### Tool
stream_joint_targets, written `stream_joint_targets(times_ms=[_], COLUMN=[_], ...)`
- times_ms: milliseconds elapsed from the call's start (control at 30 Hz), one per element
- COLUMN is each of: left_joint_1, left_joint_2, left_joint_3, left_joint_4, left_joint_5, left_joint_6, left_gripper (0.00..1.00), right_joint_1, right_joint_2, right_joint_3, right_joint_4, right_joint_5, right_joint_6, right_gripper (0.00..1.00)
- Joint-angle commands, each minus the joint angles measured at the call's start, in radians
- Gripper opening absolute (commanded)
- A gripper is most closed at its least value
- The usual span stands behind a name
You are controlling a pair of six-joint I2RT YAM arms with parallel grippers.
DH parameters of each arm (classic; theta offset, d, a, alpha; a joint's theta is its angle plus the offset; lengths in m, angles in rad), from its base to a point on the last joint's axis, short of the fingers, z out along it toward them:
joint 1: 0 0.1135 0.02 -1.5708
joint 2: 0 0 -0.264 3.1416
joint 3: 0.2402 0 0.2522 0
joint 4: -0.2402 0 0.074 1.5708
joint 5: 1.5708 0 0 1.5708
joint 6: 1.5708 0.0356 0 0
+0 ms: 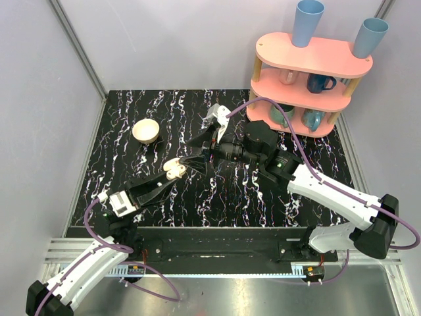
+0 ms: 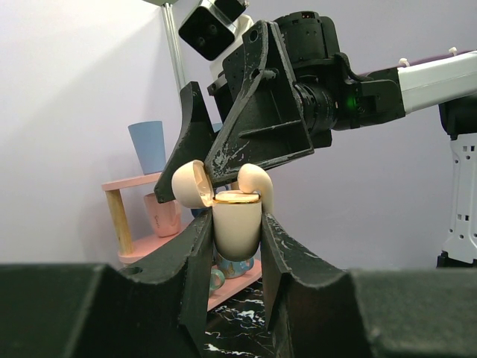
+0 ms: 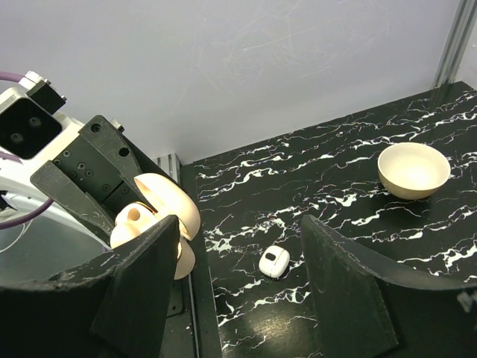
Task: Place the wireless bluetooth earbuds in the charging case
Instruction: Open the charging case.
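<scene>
Mid-frame from above, left gripper [image 1: 172,174] clamps the lid-up case [image 2: 237,227], an earbud [image 2: 257,183] poking up; right gripper [image 3: 238,224] beside it, jaws apart.

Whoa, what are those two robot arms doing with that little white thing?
The left pincer is shut on the open charging case, holding it upright. One earbud sticks up from its top, not pushed fully in. The right pincer is open, close beside the case.
</scene>
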Motion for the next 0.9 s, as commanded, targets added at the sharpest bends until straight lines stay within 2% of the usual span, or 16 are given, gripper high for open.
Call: stream_joint_targets(times_ms=[0, 400, 867], left_joint_1=[-0.002, -0.002, -0.004], left_joint_2=[-0.005, -0.001, -0.013], left_joint_3=[0.002, 0.002, -0.006], left_joint_4=[0.054, 0.071, 0.048], left_joint_5=[0.011, 0.025, -0.035], left_joint_6=[-0.012, -0.013, -0.008], left_gripper=[0.00, 0.00, 0.00], right_joint_1=[-0.006, -0.005, -0.005], right_joint_2=[-0.012, 0.006, -0.029], right_joint_3=[0.045, 0.049, 0.028], right_joint_4=[0.048, 0.046, 0.073], right_joint_5=[0.038, 0.041, 0.008], right_joint_6=[-0.021, -0.021, -0.024], right_gripper=[0.73, 0.74, 0.75])
